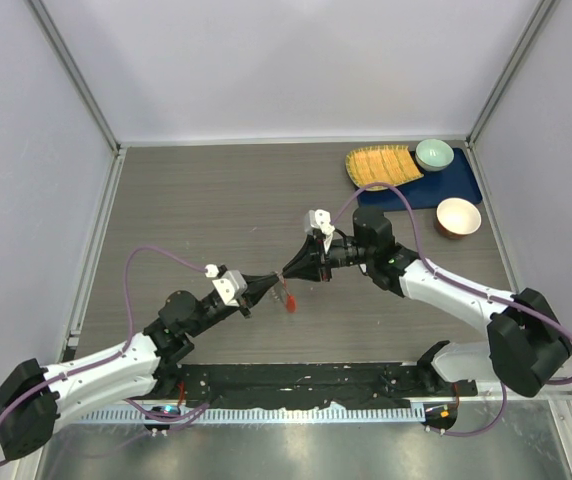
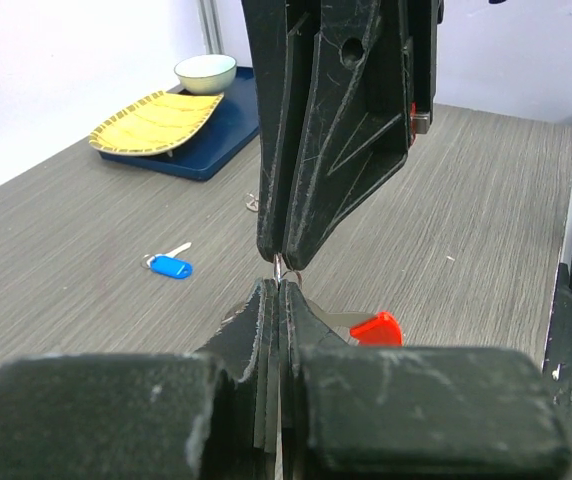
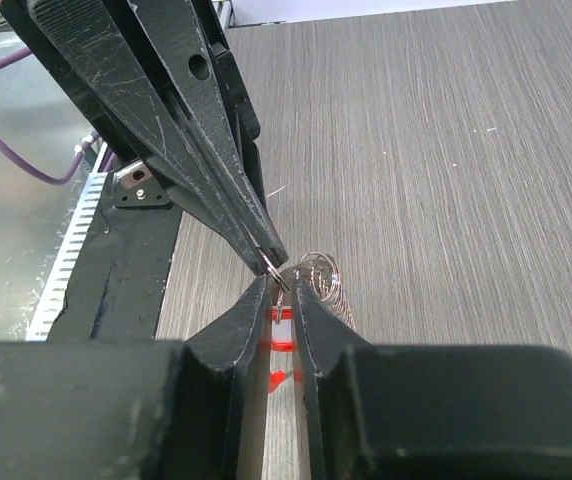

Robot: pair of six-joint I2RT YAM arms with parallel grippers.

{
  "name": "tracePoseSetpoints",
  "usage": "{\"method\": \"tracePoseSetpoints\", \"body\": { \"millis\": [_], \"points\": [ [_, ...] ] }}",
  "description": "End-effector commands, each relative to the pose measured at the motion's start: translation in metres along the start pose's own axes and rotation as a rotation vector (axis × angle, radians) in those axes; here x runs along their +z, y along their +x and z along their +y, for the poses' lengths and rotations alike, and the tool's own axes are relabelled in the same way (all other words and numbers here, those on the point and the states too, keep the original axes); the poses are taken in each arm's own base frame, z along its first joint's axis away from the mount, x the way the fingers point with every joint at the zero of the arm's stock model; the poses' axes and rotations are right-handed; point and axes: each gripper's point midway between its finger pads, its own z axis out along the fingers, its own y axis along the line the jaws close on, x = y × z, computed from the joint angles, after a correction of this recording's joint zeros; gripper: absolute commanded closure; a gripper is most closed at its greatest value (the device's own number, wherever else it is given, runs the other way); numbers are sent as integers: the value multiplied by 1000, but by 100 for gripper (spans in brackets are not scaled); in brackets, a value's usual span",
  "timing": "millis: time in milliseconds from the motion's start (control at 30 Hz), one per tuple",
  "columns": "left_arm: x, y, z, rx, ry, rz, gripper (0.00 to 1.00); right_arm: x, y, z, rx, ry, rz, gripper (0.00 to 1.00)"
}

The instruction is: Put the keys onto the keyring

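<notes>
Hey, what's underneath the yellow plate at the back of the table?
A dark blue tray lies under the yellow plate, and a green bowl sits on the tray too. The part of the tray beneath the plate is hidden.

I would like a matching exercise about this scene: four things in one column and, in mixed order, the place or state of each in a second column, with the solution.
Things:
1. small blue-headed key
2. yellow ribbed oval plate
3. red oblong plastic fob
4. left tool

Places or states:
A. shut
B. on the dark blue mat
C. close beside the tips of the left tool
D. lying apart on the bare grey table

Pairs: 1-D, 2-B, 3-C, 4-A.
</notes>
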Motion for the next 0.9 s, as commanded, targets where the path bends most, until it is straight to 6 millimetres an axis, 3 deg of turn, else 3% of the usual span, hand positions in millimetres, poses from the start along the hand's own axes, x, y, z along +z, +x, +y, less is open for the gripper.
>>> {"method": "tracePoseSetpoints", "body": {
  "millis": [0, 333, 433, 500, 600, 700, 733, 767, 833, 867],
  "points": [
    [5, -39, 1, 21, 4, -133, 100, 3, -22, -2, -68, -25, -47, 82],
    [5, -41, 0, 16, 10, -141, 100, 6, -16, -2, -56, -49, -40, 87],
    [6, -41, -1, 16, 13, -141, 100, 7, -14, -1, -50, -57, -37, 97],
    [6, -40, 1, 14, 6, -135, 100, 5, -17, -1, -54, -49, -40, 99],
    [6, -33, 3, 7, -9, -93, 92, 2, -20, -4, -76, -17, -25, 99],
    [5, -25, 15, 5, -69, 1, 77, -4, -19, -13, -104, 52, 17, 99],
    [6, -34, 24, 9, -115, 9, 72, -5, -19, -16, -116, 73, 29, 99],
    [1, -19, 24, 23, -113, 95, 70, -7, -18, -18, -124, 91, 42, 99],
    [0, -30, 36, 30, -175, 129, 64, -12, -19, -23, -159, 139, 70, 99],
    [-4, -20, 35, 29, -171, 187, 63, -14, -19, -24, -171, 153, 81, 99]
  ]
}}
